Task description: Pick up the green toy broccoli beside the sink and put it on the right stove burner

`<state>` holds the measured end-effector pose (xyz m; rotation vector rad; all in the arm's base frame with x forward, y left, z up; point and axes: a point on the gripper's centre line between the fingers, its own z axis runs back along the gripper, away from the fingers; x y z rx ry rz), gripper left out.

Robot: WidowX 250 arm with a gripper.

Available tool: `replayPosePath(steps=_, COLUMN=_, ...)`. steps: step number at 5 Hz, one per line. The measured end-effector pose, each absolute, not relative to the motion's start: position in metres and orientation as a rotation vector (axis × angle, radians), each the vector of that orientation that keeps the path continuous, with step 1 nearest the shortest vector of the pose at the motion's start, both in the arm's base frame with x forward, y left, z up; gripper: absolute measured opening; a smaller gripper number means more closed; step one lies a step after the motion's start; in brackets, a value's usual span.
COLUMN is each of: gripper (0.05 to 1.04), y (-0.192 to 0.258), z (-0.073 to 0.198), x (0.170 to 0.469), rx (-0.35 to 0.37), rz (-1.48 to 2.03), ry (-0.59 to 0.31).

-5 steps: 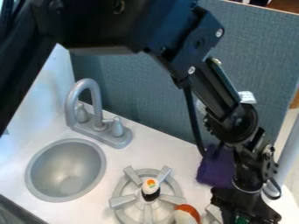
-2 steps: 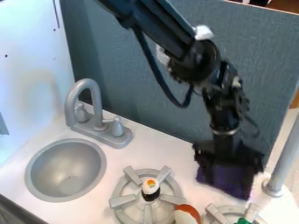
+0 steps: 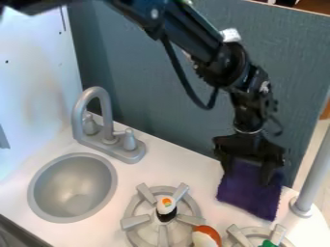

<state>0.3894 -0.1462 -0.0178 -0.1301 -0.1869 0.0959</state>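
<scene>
While the sink (image 3: pixel 40 185) and faucet (image 3: pixel 103 113) stand at left, a sushi toy (image 3: pixel 166 206) sits mid-burner (image 3: pixel 130 222), an orange-and-white toy (image 3: pixel 206 236) by its edge; rightward, the gripper (image 3: pixel 247 177), fingers closed and clamping the fabric, hangs at the purple cloth (image 3: pixel 248 200) lying on the counter (image 3: pixel 199 176).

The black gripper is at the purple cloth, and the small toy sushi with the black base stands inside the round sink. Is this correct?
Not quite: the toy sushi is not in the sink. The camera view shows it on the burner. The gripper is at the purple cloth, as you wrote.
</scene>
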Motion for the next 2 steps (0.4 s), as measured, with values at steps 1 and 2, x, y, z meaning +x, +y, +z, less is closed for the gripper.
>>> replayPosePath(steps=1, gripper=1.0, y=-0.1473, z=-0.027, x=0.4003, rx=-0.115, rz=0.096, ry=-0.194)
replayPosePath(steps=2, gripper=1.0, y=-0.1438, z=-0.0299, x=0.4044, rx=-0.095, rz=0.115, ry=-0.218)
